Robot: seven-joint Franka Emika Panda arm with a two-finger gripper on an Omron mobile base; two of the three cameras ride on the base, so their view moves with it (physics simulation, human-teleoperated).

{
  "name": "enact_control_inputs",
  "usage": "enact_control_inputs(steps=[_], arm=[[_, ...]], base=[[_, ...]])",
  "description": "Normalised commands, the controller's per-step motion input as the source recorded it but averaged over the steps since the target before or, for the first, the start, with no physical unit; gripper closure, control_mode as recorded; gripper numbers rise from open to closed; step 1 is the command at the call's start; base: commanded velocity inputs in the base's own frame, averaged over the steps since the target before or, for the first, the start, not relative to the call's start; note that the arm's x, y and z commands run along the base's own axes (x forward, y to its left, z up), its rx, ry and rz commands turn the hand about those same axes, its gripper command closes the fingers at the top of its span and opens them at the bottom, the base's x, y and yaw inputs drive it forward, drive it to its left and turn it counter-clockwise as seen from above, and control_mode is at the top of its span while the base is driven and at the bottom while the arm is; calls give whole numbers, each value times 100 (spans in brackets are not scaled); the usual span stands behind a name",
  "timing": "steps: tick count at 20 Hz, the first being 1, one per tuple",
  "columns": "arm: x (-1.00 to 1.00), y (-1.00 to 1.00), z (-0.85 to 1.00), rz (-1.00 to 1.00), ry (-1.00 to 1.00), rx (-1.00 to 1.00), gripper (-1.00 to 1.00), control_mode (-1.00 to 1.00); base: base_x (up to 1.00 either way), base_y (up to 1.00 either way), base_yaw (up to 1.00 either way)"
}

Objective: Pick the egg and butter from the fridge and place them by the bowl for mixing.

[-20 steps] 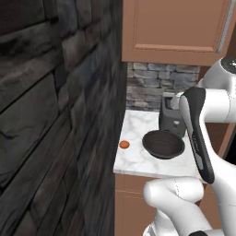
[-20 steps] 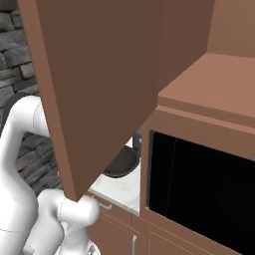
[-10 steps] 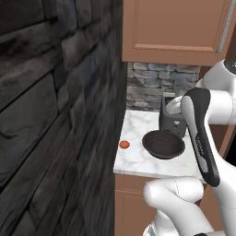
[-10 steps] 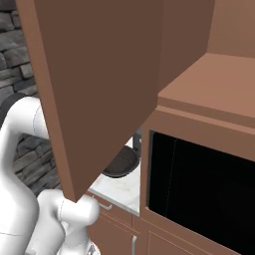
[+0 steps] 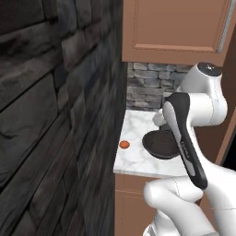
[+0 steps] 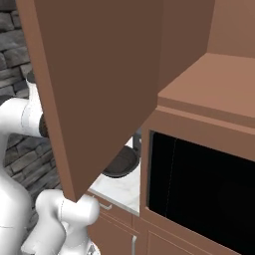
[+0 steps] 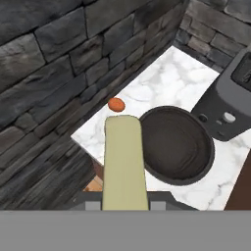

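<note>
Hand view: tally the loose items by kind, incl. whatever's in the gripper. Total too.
Egg, orange-red, on the marble counter: 1
Butter, pale yellow stick held in the gripper: 1
Bowl, dark, on the counter: 1
Grey appliance beside the bowl: 1
Total: 4

An orange-red egg point(image 7: 116, 104) lies on a white, grey-veined marble counter point(image 7: 171, 83) beside a dark brown bowl point(image 7: 176, 144). The butter point(image 7: 124, 162) is pale yellow-green, the stone wall point(image 7: 54, 54) dark grey, the appliance point(image 7: 230, 105) charcoal, the cabinet point(image 5: 177, 27) brown.
</note>
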Motion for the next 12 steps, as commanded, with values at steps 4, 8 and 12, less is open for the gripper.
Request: enact_control_inputs(steps=[4,8,12], arm=[[1,17,-32,0,18,-12,100,-100],[0,3,-38,0,12,0,100,-100],[1,0,-43,0,17,0,100,-100]], base=[[0,0,0],[0,0,0],[0,0,0]])
